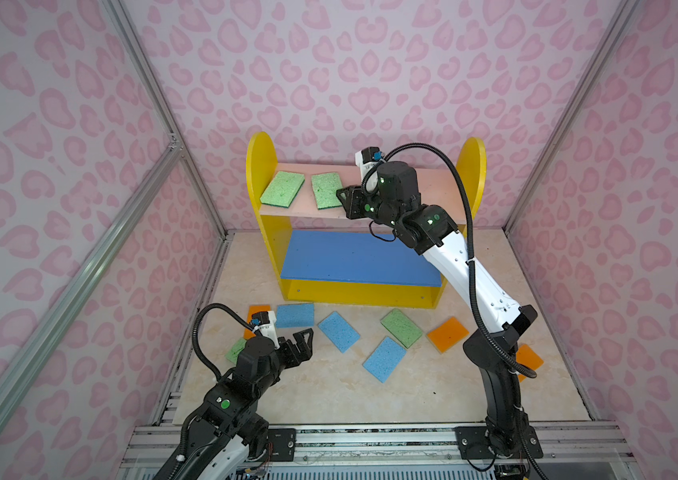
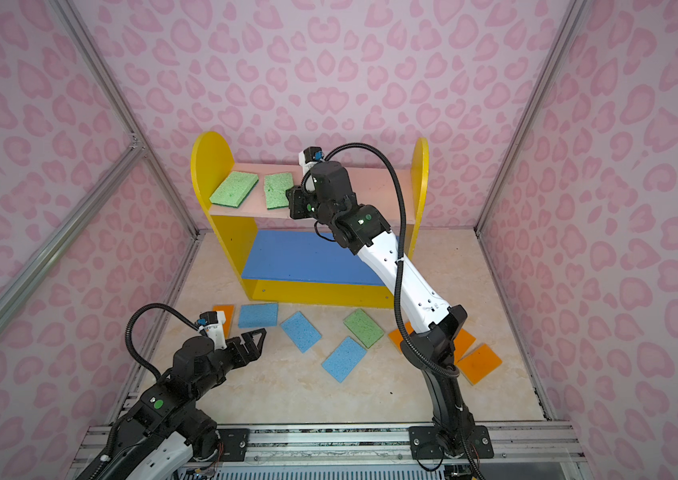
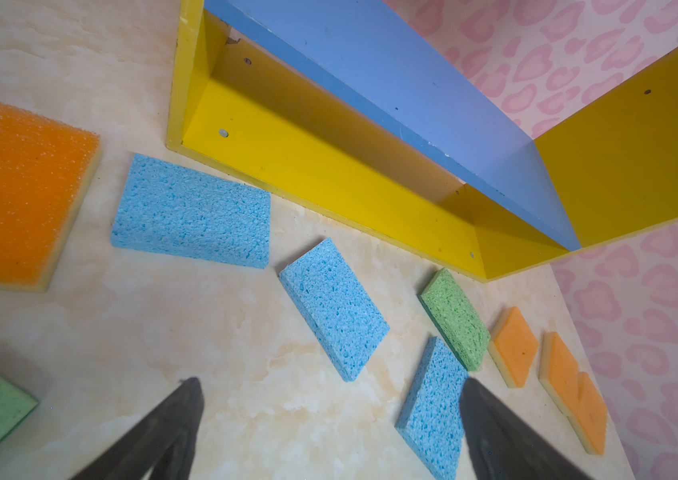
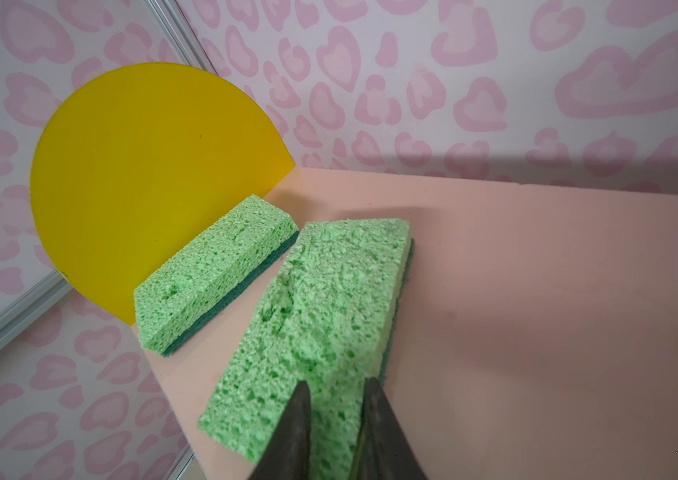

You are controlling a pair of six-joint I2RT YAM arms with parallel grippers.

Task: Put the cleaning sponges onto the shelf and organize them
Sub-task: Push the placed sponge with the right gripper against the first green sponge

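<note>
Two green sponges (image 1: 282, 189) lie roughly front-to-back on shelf (image 1: 260, 166).

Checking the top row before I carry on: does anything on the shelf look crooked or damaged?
Yes. On the pink board the left green sponge sits skewed, nearly meeting the right green sponge at the back and spreading away toward the front. The right one's top also shows dents.

Two sponges (image 1: 282, 189) on top board (image 4: 537, 291) of the shelf (image 1: 260, 166) (others (image 1: 338, 331) before it)
</note>
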